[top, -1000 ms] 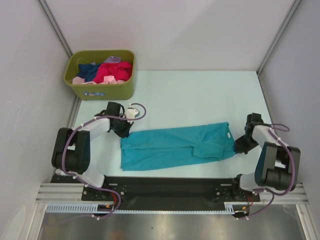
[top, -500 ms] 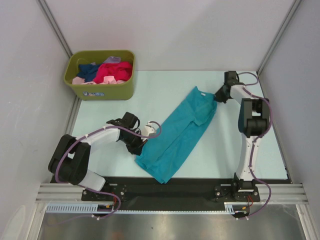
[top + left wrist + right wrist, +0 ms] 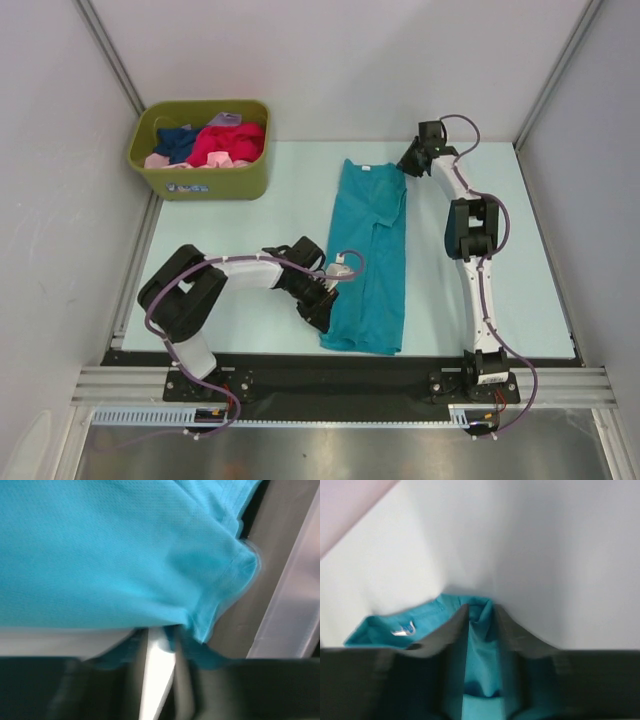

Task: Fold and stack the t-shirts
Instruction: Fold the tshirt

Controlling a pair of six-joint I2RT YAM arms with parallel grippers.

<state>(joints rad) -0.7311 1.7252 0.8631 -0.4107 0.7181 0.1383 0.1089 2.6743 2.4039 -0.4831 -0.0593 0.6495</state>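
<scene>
A teal-blue t-shirt (image 3: 375,250) lies folded lengthwise on the pale table, running from the far middle to the near edge. My left gripper (image 3: 322,303) is at its near left hem corner and just opening to let go of the cloth. In the left wrist view the shirt (image 3: 125,555) fills the top and its hem hangs around the left gripper (image 3: 160,640). My right gripper (image 3: 405,166), arm stretched far, is just opening at the far right corner beside the collar. In the right wrist view the right gripper (image 3: 480,612) has teal cloth (image 3: 385,625) loose between its slightly open jaws.
An olive-green bin (image 3: 200,185) stands at the far left, holding a magenta-red shirt (image 3: 230,140), a navy one (image 3: 175,140) and a pale pink one (image 3: 158,160). A black strip (image 3: 330,370) runs along the near edge. Walls enclose the table.
Both grippers have swung the teal shirt from lying crosswise near the front to lying lengthwise. The right gripper moved to the far side. The left gripper moved right and nearer.
</scene>
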